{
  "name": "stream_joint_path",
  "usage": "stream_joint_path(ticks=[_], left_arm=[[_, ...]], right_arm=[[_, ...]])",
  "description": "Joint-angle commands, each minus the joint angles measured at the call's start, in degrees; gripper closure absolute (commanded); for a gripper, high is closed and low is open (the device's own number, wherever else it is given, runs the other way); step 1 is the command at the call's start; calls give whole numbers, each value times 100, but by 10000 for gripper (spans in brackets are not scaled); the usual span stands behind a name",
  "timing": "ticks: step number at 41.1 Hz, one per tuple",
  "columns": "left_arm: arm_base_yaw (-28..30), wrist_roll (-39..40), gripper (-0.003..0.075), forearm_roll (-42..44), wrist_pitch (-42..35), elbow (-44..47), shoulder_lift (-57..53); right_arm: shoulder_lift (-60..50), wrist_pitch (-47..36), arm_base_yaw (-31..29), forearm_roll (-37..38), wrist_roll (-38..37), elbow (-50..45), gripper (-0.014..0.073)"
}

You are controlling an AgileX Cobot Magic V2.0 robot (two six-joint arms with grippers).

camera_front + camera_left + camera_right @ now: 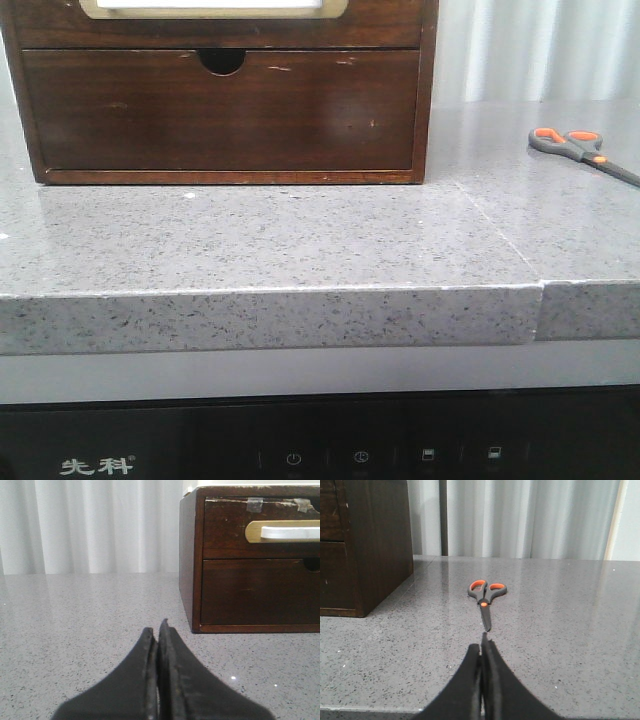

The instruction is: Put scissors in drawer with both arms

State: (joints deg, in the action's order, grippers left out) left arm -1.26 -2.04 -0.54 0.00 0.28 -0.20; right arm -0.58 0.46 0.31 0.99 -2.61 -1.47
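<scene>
Both pincers are pressed together and hold nothing. Right pincer hangs low over the speckled grey stone worktop, its black fingers meeting in one thin line. Just ahead of its tips lie the small scissors with dark grey handles and orange-lined finger loops. They lie flat on the worktop, blades closed, the grey blade tip towards the pincer and the loops away from it. The pincer is near them but not touching.

Left pincer also has its black fingers closed on each other, low above the same worktop. Ahead of it and to one side stands the dark brown wooden cabinet. Its upper drawer, scratched wood with a cream-rimmed pale window, is shut. Below it the plain lower drawer with a half-round notch is shut too. White pleated curtains hang behind the worktop.
</scene>
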Motion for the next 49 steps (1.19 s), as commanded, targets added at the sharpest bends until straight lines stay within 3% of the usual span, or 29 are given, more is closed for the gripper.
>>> stream_joint_path(ticks=[1, 27, 32, 39, 49], left_arm=[[-6, 69, 741, -47, -458, 138, -96], [-6, 69, 741, -47, -469, 138, -96], [-6, 69, 741, -37, -919, 104, -96], [-6, 69, 741, -37, -929, -568, -75], [-6, 69, 741, -37, 222, -2551, 707]], right_arm=[[-97, -503, -31, 33, -3, -9, 661], [-97, -804, -31, 33, 10, -9, 661], [-97, -1053, -28, 33, 39, 109, 661], [-79, -374, -28, 149, 49, 943, 661], [697, 1085, -28, 345, 49, 2678, 661]])
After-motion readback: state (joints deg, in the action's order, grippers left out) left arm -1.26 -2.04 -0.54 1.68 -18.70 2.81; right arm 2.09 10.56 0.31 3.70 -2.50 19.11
